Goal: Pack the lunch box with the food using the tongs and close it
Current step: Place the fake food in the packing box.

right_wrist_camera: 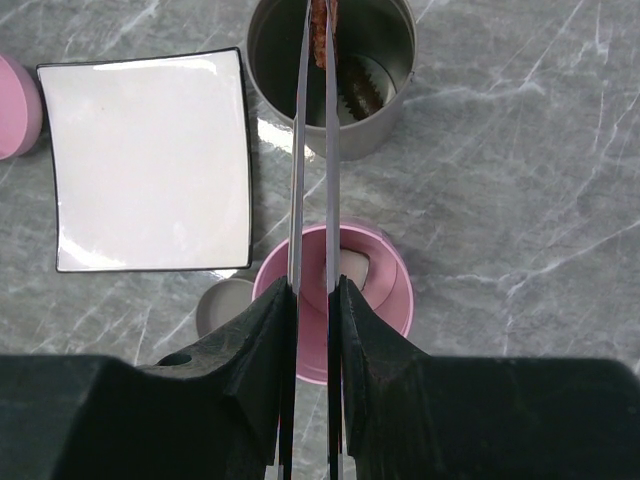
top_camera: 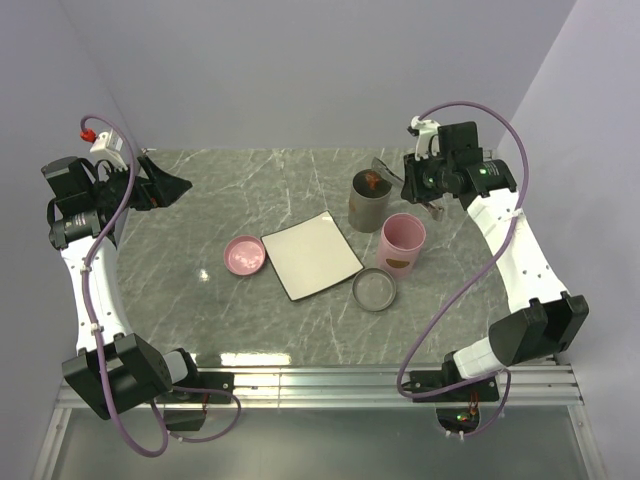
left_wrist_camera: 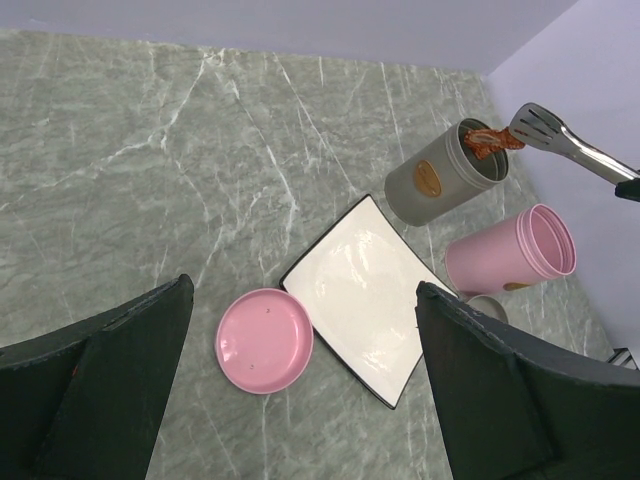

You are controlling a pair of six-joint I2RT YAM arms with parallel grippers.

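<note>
My right gripper is shut on the thin silver tongs, whose arms run up between its fingers. Their tips pinch a reddish-brown flat piece over the open mouth of the grey lunch box can. From the left wrist, the tongs hold that piece at the grey can's rim. A white block lies inside the pink can. My left gripper hangs open and empty, far left of the cans.
A white square plate lies mid-table, bare. A pink lid sits to its left, and a grey lid lies in front of the pink can. Walls close in behind and at both sides.
</note>
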